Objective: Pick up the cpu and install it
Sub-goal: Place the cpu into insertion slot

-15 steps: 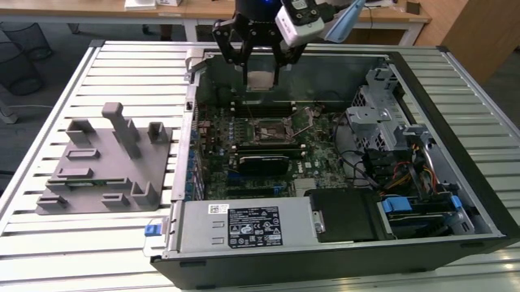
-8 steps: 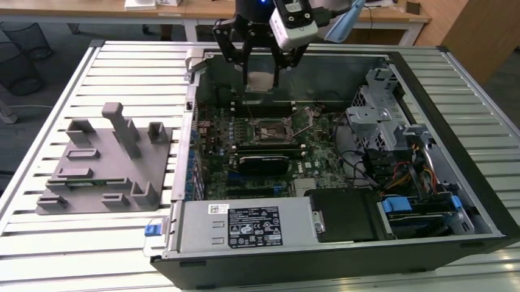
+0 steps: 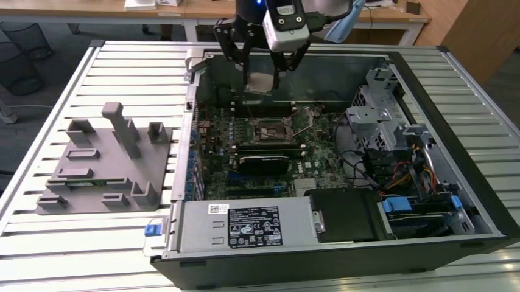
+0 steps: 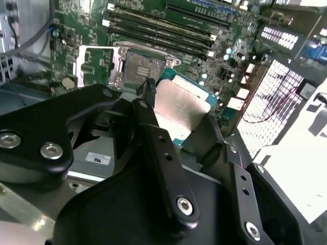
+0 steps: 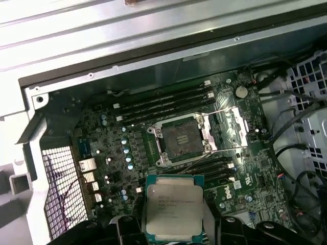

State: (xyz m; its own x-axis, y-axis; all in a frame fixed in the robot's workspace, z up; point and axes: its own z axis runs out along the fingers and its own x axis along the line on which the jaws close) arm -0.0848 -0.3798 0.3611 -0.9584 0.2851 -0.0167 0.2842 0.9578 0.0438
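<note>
While my black gripper [image 3: 261, 79] clasps the small square silver-topped cpu [image 5: 172, 210] above the green motherboard [image 5: 110, 145], it is unseated. I judge seating needs square alignment over the empty socket [image 5: 180, 138].

My gripper [image 3: 262, 74]: black linkage under a pale wrist block.
My fingers [image 4: 159, 148] are flat matte-black bars dotted with small holes and pinned by round silver screws [image 4: 184, 205]. Broad black links with rounded ends sit beside them. The wrist block [image 3: 286, 27] is white-grey with a black face. A black cable [image 3: 347, 25] runs off the block's side, and a blue light [image 3: 258, 2] glows just above the block.
</note>
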